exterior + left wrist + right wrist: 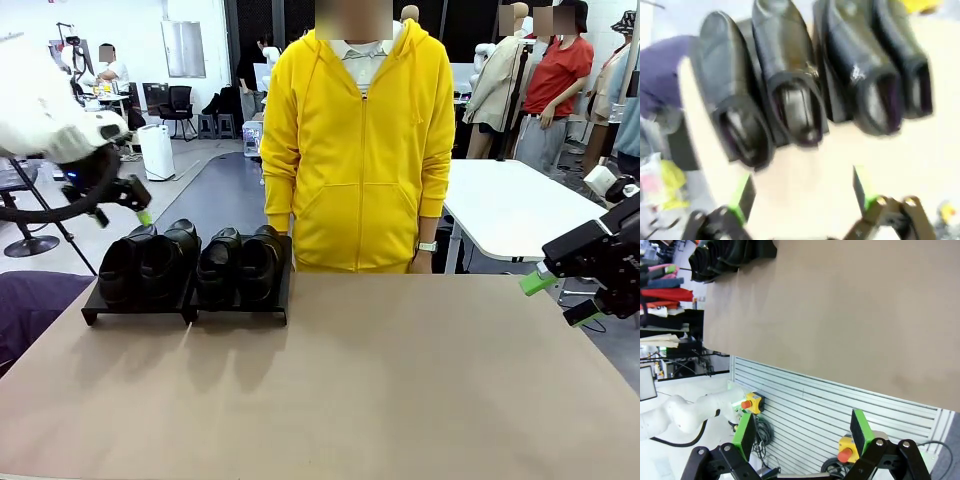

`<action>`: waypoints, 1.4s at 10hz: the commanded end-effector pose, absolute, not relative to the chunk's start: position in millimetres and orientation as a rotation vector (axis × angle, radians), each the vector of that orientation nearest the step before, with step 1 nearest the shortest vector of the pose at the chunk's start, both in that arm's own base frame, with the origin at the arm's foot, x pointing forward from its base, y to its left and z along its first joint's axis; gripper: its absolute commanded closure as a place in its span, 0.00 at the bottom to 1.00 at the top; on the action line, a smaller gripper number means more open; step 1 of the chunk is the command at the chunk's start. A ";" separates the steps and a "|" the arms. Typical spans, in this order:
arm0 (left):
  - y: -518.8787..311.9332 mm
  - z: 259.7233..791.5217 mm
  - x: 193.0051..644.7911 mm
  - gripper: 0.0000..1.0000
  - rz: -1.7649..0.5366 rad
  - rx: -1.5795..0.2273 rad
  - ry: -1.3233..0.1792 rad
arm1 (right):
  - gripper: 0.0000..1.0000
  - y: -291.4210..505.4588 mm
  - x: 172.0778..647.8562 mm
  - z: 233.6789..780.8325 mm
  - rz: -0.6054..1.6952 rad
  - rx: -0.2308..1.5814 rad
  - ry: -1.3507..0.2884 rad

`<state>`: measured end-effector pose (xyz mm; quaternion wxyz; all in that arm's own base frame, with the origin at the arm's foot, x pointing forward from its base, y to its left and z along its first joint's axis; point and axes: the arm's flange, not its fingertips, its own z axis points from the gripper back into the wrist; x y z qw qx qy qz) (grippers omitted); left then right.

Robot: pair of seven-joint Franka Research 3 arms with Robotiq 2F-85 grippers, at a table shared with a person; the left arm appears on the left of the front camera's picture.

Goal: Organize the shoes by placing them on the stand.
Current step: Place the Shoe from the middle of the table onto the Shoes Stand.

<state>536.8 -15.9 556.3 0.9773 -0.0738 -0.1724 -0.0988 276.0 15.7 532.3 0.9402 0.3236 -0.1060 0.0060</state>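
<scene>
Four black shoes stand side by side, heels toward me, on the low black stand (236,316) at the table's far left: one (122,268), a second (172,255), a third (219,264) and the rightmost (264,258). My left gripper (122,212) hovers above and to the near side of the shoes, open and holding nothing. In the left wrist view its green-padded fingers (742,197) are spread apart, with the shoes' openings (790,100) just beyond them. My right gripper (560,298) hangs open off the table's right edge, and its pads (859,432) have nothing between them.
A person in a yellow hoodie (355,150) stands at the far edge, just right of the stand, arms down. The brown tabletop (380,380) stretches bare from the stand to the right. A white table (520,205) stands behind on the right.
</scene>
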 end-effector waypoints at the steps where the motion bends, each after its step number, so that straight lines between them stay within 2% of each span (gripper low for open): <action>1: 14.7 571.5 471.3 0.00 -0.273 -0.209 -0.301 | 0.00 15.3 276.6 531.4 0.031 0.675 -0.227; 3: 28.9 555.7 393.4 0.00 -0.388 -0.292 -0.197 | 0.00 15.3 276.6 531.4 0.031 0.675 -0.227; 4: 34.7 543.0 360.8 0.00 -0.341 -0.324 -0.189 | 0.00 15.3 276.6 531.4 0.031 0.675 -0.227; 6: 50.0 522.9 317.4 0.00 -0.442 -0.557 -0.409 | 0.00 15.3 276.6 531.4 0.031 0.675 -0.227; 7: 66.4 519.9 317.9 0.00 -0.461 -0.670 -0.501 | 0.00 15.3 276.6 531.4 0.031 0.675 -0.227; 9: 95.0 517.6 355.8 0.00 -0.370 -0.848 -0.438 | 0.00 15.3 276.6 531.4 0.031 0.675 -0.227; 10: 69.5 520.8 311.6 0.04 -0.398 -0.639 -0.457 | 0.00 15.3 276.6 531.4 0.031 0.675 -0.227; 14: 69.5 520.8 311.6 0.04 -0.398 -0.639 -0.457 | 0.00 15.3 276.6 531.4 0.031 0.675 -0.227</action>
